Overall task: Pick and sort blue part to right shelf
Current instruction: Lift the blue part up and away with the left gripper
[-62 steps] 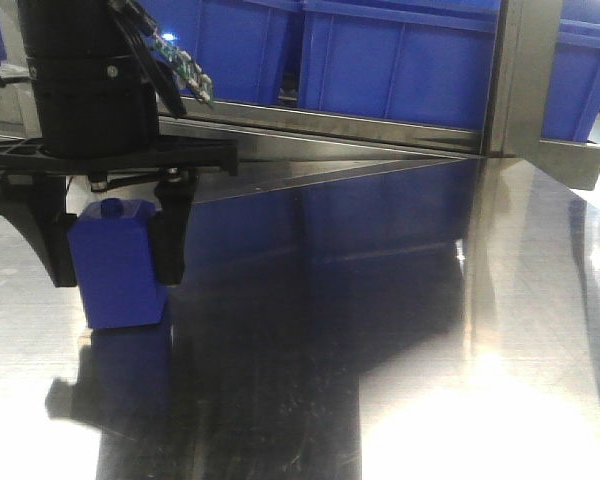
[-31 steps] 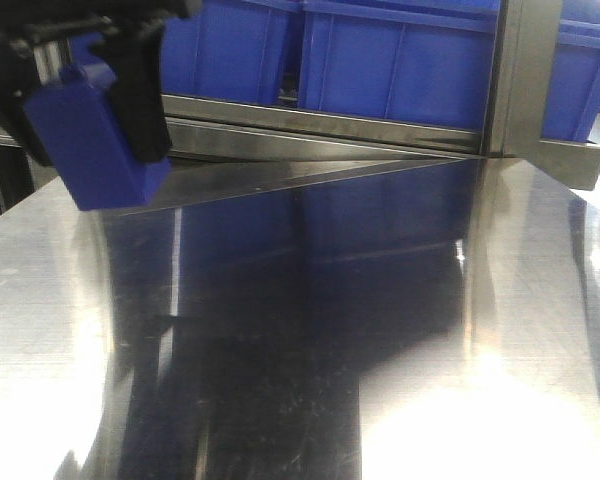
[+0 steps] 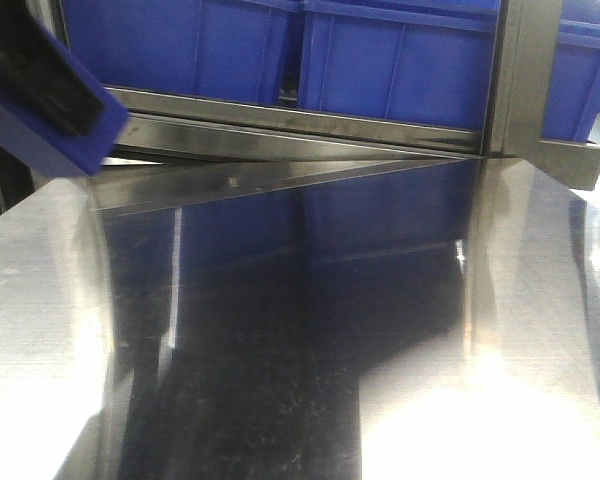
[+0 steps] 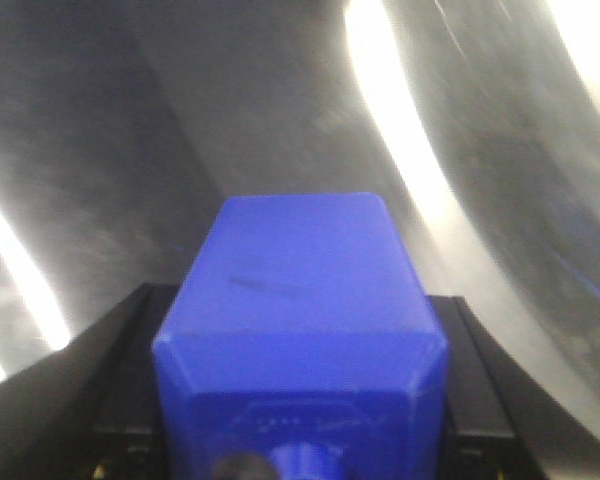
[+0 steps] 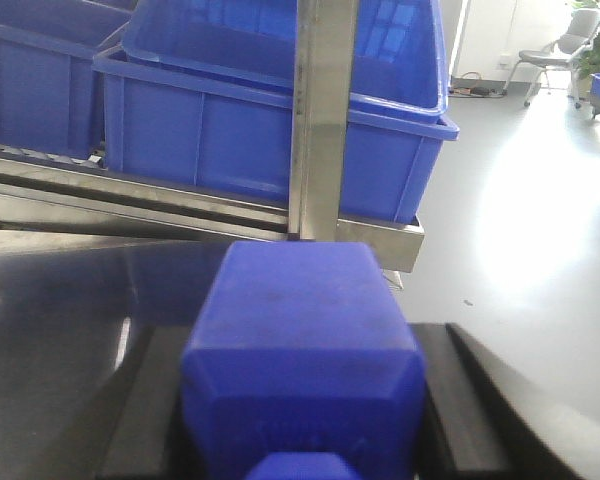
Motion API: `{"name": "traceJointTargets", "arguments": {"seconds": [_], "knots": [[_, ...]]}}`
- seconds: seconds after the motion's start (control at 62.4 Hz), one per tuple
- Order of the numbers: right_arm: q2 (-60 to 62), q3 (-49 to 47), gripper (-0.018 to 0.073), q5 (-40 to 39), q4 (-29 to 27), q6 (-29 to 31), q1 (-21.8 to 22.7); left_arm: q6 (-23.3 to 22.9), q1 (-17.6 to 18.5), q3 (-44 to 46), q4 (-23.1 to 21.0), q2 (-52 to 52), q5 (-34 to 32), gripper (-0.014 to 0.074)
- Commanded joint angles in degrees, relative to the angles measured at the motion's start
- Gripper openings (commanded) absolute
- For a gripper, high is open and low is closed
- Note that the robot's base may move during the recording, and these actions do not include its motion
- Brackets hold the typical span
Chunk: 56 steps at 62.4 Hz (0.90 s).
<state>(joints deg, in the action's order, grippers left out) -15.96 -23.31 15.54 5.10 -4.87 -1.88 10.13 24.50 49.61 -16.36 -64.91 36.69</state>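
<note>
Rising further, left claw (image 4: 300,325) clamped on blue part (image 4: 298,270), right claw (image 5: 302,335) seemingly gripping blue block (image 5: 300,300)

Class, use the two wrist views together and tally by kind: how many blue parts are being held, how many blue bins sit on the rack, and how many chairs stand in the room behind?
blue parts: 2
blue bins: 4
chair: 1
Total: 7
</note>
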Motion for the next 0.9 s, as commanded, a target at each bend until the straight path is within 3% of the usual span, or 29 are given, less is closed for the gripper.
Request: {"name": "traceJointTargets", "arguments": {"seconds": [0.0, 0.385, 0.882], "knots": [[-0.46, -1.67, 0.0385, -4.93, 0.74, 0.31, 0.25, 0.65, -2.78, -2.62, -1.56, 5.36, -9.51, 0.0386], [-0.46, -1.67, 0.0385, -4.93, 0.74, 0.31, 0.25, 0.65, -11.39, -18.46, -1.90, 25.35, -28.33, 0.0386], [-0.46, -1.67, 0.0385, -4.93, 0.74, 0.31, 0.25, 0.65, -22.98, -24.63, 0.26, 46.83, -24.53, 0.0386]]}}
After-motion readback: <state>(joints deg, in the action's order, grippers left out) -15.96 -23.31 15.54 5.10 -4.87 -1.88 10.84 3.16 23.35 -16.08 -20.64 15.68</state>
